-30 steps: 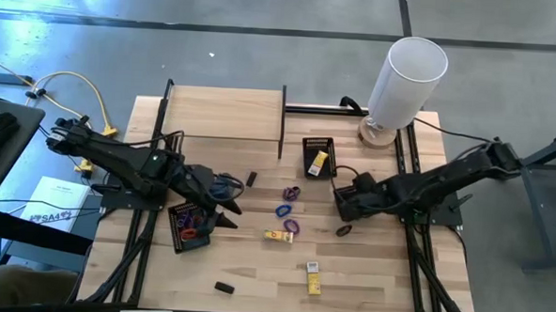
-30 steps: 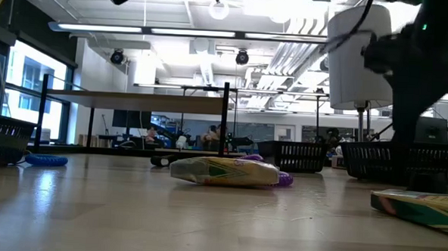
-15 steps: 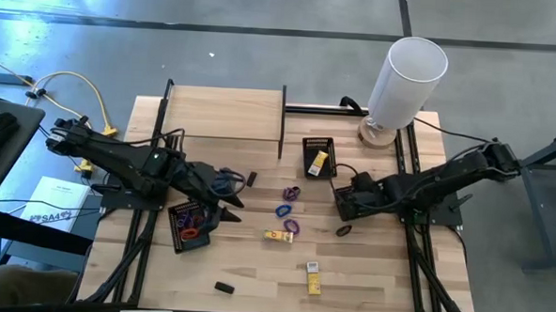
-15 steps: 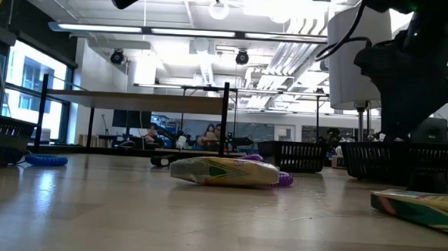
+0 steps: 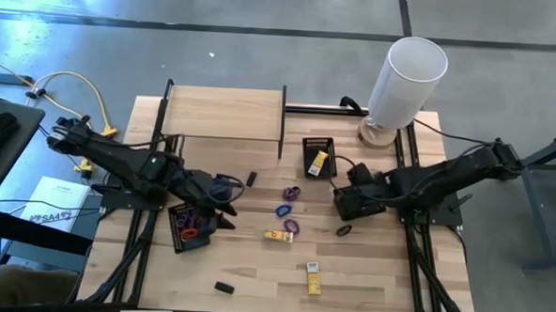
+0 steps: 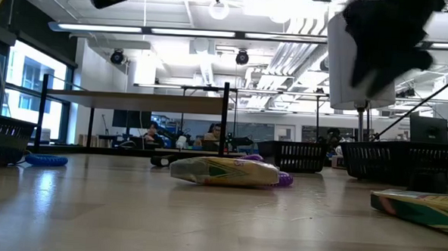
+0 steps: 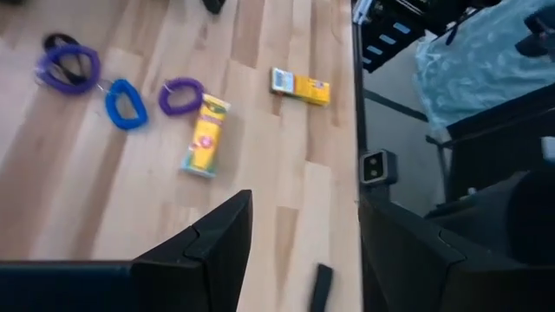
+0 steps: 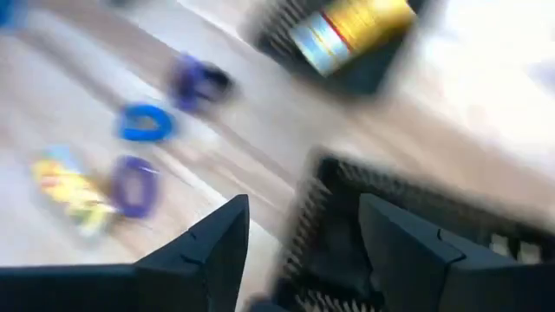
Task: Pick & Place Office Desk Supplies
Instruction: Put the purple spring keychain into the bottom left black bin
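Note:
The office desk supplies lie loose mid-table: a purple-and-black loop (image 5: 291,191), a blue loop (image 5: 282,211), a purple loop (image 5: 291,226), a black loop (image 5: 344,230), two yellow packets (image 5: 276,236) (image 5: 313,278) and two black blocks (image 5: 252,178) (image 5: 222,287). My left gripper (image 5: 224,210) hangs open above the left mesh tray (image 5: 176,236), which holds red and purple loops; nothing shows between its fingers (image 7: 303,208). My right gripper (image 5: 344,198) is open above the right mesh tray (image 8: 408,208), with nothing between its fingers (image 8: 303,212).
A third mesh tray (image 5: 308,150) at the far middle holds a yellow packet (image 5: 320,161). The tall white cylinder (image 5: 405,79) stands at the far right corner. A low black frame (image 5: 282,119) borders a raised board at the far left. Bare wood lies along the near edge.
My right gripper has risen from down at the right mesh tray to well above it, and its wrist view is blurred by the move. The loose supplies on the table have stayed where they were.

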Controlling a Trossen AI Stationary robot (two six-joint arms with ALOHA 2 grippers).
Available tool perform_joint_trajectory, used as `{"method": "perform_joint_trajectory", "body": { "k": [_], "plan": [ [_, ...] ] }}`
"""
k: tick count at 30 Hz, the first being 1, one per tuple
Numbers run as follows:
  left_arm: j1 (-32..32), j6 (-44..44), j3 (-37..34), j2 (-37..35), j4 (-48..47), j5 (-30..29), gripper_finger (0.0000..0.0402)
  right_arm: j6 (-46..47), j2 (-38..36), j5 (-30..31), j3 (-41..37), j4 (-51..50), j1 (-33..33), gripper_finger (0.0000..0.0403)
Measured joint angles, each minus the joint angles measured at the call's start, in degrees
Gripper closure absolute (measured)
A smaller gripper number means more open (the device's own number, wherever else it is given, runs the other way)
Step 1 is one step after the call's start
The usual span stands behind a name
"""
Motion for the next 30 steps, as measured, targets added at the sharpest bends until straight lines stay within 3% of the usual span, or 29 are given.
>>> {"method": "perform_joint_trajectory", "body": {
  "k": [4, 7, 10, 18, 25, 30],
  "plan": [
    [-2.39, -4.39, 0.00, 0.00, -0.04, 0.13, 0.0197, -17.16, -0.21, 1.30, 2.52, 20.04, 1.93, 0.0197],
    [-4.43, -5.06, 0.00, 0.00, -0.04, 0.12, 0.0197, -29.17, -0.05, -3.09, 2.41, 35.80, 3.45, 0.0196],
    [-6.61, -6.20, 0.00, 0.54, 0.08, -1.17, 0.0197, -38.04, 0.90, -7.24, 2.61, 42.67, 3.78, 0.0199],
    [-11.39, -11.53, 0.00, 4.65, 3.16, -6.92, 0.0197, -23.19, 6.46, -7.71, 2.34, 28.75, 2.24, 0.0226],
    [-12.92, -15.84, 0.00, 9.73, 5.66, -8.16, 0.0197, -19.66, 16.29, -8.44, 2.43, 32.11, 1.22, 0.0236],
    [-12.90, -17.06, 0.00, 12.64, 8.20, -8.02, 0.0197, -16.84, 21.04, -15.02, 2.42, 35.53, -0.33, 0.0206]
  ]
}}
